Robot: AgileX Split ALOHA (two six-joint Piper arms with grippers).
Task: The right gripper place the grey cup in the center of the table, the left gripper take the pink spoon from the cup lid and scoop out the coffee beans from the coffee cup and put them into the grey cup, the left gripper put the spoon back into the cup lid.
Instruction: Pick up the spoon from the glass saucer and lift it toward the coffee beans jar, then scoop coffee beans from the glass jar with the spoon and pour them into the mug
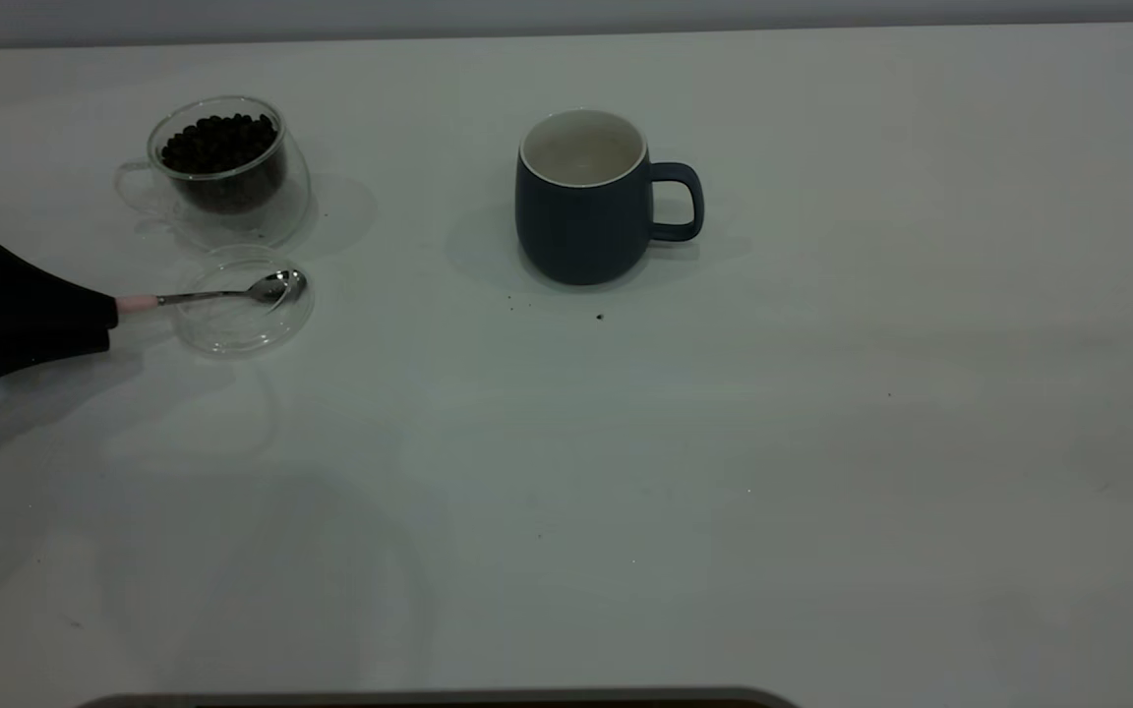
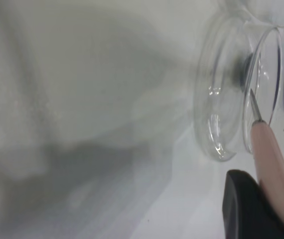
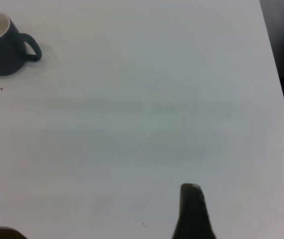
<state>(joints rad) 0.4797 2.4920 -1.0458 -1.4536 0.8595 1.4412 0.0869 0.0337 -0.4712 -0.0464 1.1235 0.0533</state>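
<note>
White table fills nearly the whole ext. view, matte, w/ a rounded far-right corner. Pale grey wall strip runs behind its far edge. Dark curved band at the near edge, possibly a stand. Soft, even light, faint shadows. Few dark specks mid-table.

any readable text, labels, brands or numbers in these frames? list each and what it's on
None readable in any view.
Grey cup: plain glaze, no logo or print.
Glass coffee cup holding the beans: clear, unmarked.
Glass cup lid: clear, unmarked.
Pink spoon: no stamp or engraving visible.
Left hand, closed on the spoon's handle: plain black, no label showing.
Right hand: only one dark finger in view, unmarked.
Table: bare white, only small specks.
</note>
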